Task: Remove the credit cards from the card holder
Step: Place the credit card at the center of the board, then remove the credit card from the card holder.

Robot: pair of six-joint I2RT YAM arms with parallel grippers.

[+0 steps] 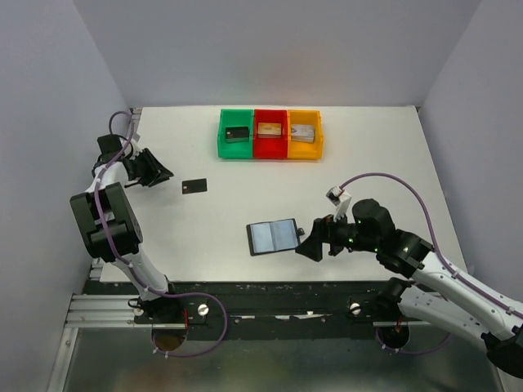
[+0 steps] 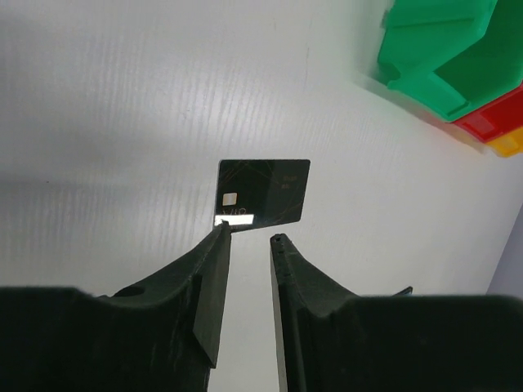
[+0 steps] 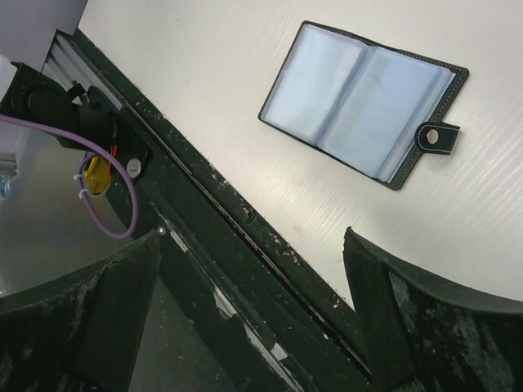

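Just beyond the left claw (image 2: 249, 237), parted and empty, lay one black card (image 2: 264, 192), out; the right claw (image 3: 253, 233) gaped before the open card holder (image 3: 359, 102).

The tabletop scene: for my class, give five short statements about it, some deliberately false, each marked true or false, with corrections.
1. The card holder lies open on the table. True.
2. The black card is clamped between the fingers of the left gripper. False: it lies flat on the table beyond their tips, with nothing between them.
3. The fingers of the right gripper are spread wide, holding nothing. True.
4. From the left, the bins run red, green, yellow. False: green bin, red bin, yellow bin.
5. The card holder lies nearer the right gripper than the left gripper. True.
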